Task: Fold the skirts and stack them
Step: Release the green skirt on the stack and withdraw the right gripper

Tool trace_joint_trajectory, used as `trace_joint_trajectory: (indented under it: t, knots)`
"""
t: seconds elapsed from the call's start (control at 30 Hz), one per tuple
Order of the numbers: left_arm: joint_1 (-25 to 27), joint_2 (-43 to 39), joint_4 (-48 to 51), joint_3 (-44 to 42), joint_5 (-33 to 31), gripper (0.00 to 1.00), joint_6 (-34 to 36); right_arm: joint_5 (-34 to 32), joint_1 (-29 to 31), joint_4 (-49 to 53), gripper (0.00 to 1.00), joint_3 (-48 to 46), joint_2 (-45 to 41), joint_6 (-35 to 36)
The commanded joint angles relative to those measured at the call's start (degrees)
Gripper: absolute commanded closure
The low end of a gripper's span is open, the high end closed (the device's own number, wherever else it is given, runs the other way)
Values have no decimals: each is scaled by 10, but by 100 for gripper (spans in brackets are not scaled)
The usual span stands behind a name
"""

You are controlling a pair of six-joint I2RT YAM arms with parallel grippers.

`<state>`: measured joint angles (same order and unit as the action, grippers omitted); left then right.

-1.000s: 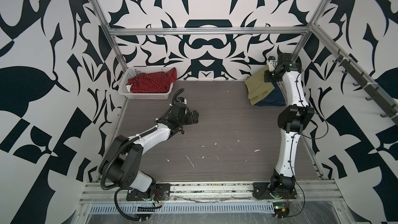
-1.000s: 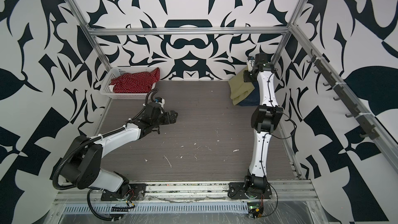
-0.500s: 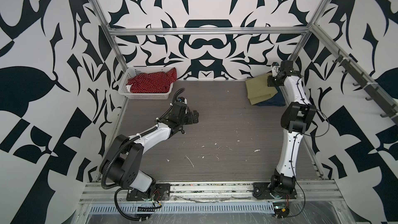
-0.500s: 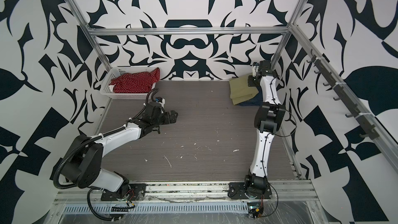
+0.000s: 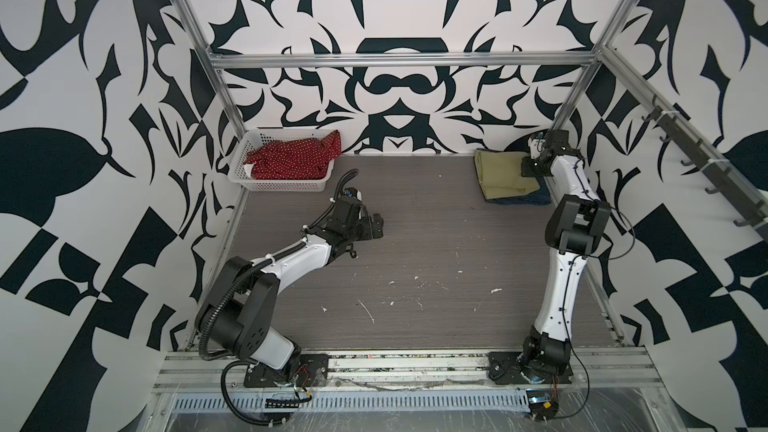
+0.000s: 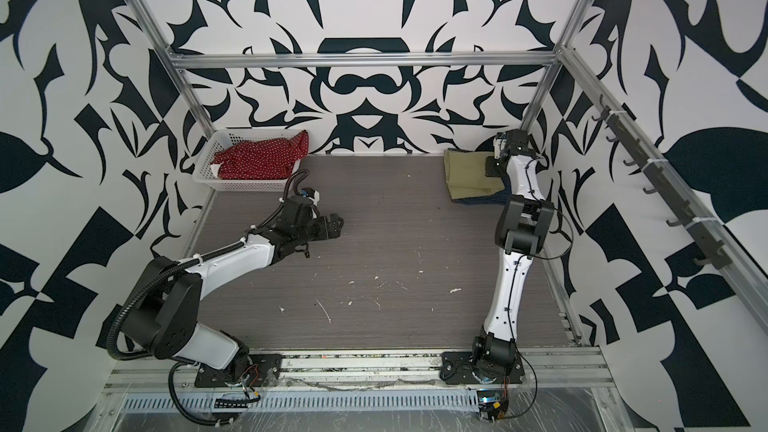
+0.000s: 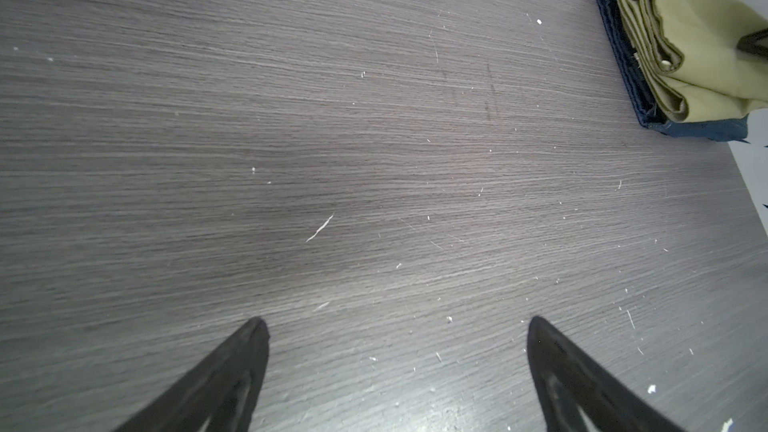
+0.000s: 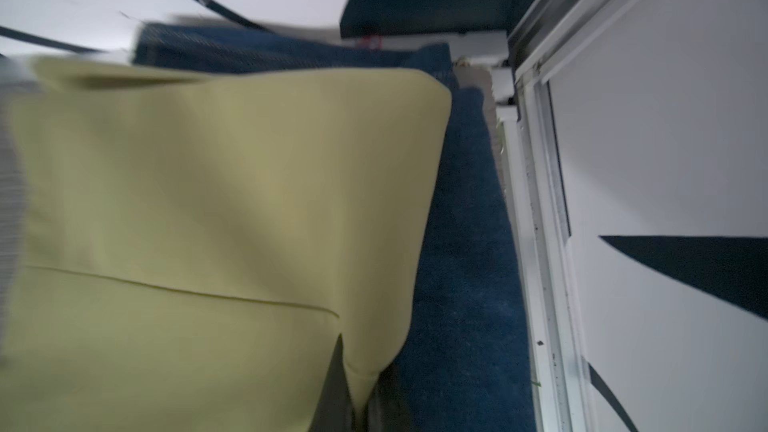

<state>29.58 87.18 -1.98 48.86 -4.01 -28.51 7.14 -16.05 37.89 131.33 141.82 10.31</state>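
Note:
An olive-green skirt (image 5: 500, 174) (image 6: 467, 176) lies folded on top of the dark blue denim skirt (image 5: 524, 199) (image 6: 482, 200) in the back right corner. My right gripper (image 5: 528, 168) (image 6: 491, 168) is low over this stack. In the right wrist view it (image 8: 361, 384) is shut on an edge of the olive skirt (image 8: 208, 201), with denim (image 8: 457, 243) beneath. The red polka-dot skirt (image 5: 291, 160) (image 6: 257, 157) lies crumpled in a white basket (image 5: 282, 186) (image 6: 245, 184) at back left. My left gripper (image 5: 376, 226) (image 6: 336, 226) (image 7: 397, 320) is open over bare table.
The aluminium frame post and side rail (image 8: 536, 201) run right beside the stack. The patterned back wall stands directly behind it. Grey wood-grain table (image 5: 415, 251) stretches between the two arms, dotted with white flecks. The left wrist view shows the stack (image 7: 706, 47) far off.
My right gripper has come down toward the back right corner with the olive skirt. The skirt has settled flatter onto the denim. The left arm has stayed still.

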Motion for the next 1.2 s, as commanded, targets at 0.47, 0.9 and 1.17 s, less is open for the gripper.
trace_joint_trajectory:
  t: [0.47, 0.9, 1.17]
  knots:
    - [-1, -15, 12, 16, -12, 1, 11, -50, -9, 8, 78, 62, 1, -7]
    - [-1, -31, -48, -5, -15, 1, 18, 6, -9, -206, 37, -246, -220, -136]
    - [-1, -42, -17, 18, -25, 1, 51, -9, -9, -399, 30, -501, -372, -219]
